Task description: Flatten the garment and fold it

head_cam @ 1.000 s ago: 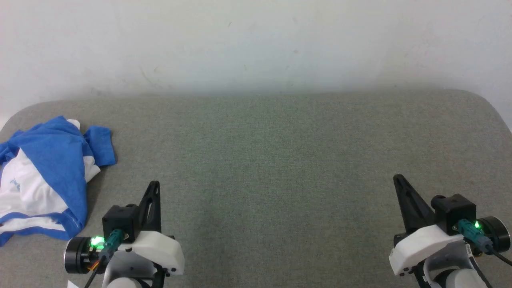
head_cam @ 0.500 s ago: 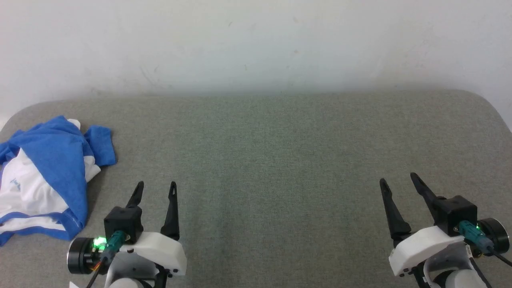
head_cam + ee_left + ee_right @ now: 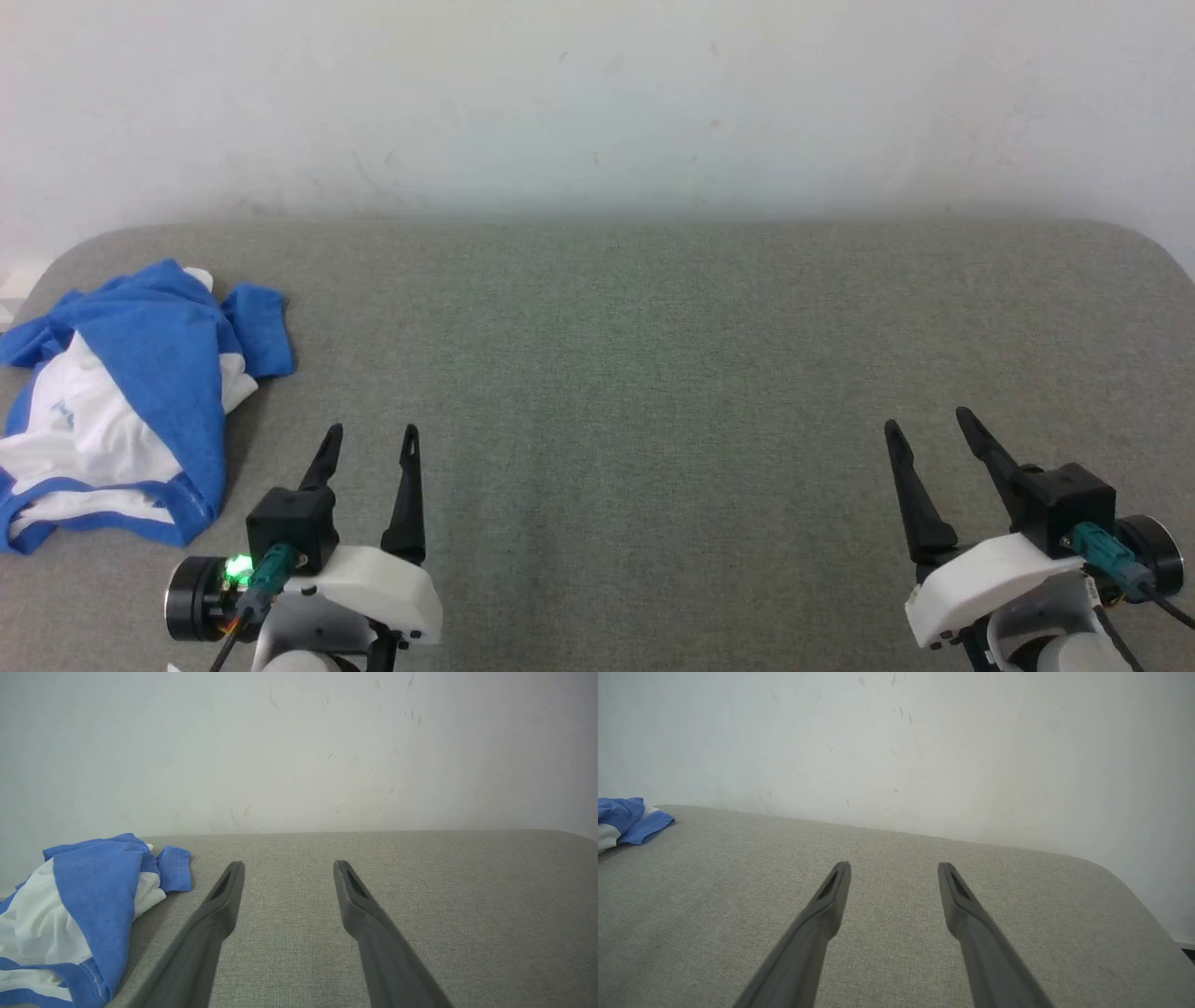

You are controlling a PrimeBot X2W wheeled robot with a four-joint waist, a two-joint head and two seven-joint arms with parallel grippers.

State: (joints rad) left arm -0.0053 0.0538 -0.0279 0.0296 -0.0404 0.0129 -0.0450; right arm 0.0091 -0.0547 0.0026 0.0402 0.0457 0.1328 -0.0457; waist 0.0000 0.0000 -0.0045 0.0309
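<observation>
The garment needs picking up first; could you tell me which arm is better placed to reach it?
Left. The crumpled garment lies beside the open left pincer; the right pincer sits far across the grey surface.

Place: a bare indoor test station, more like a lab than a home; I cannot tell more exactly.
Work surface: wide table padded in grey-green woven fabric [image 3: 653,373], with rounded far corners, standing right at the wall.
Backdrop: plain white painted wall [image 3: 597,93], scuffed and flecked with small marks.
</observation>
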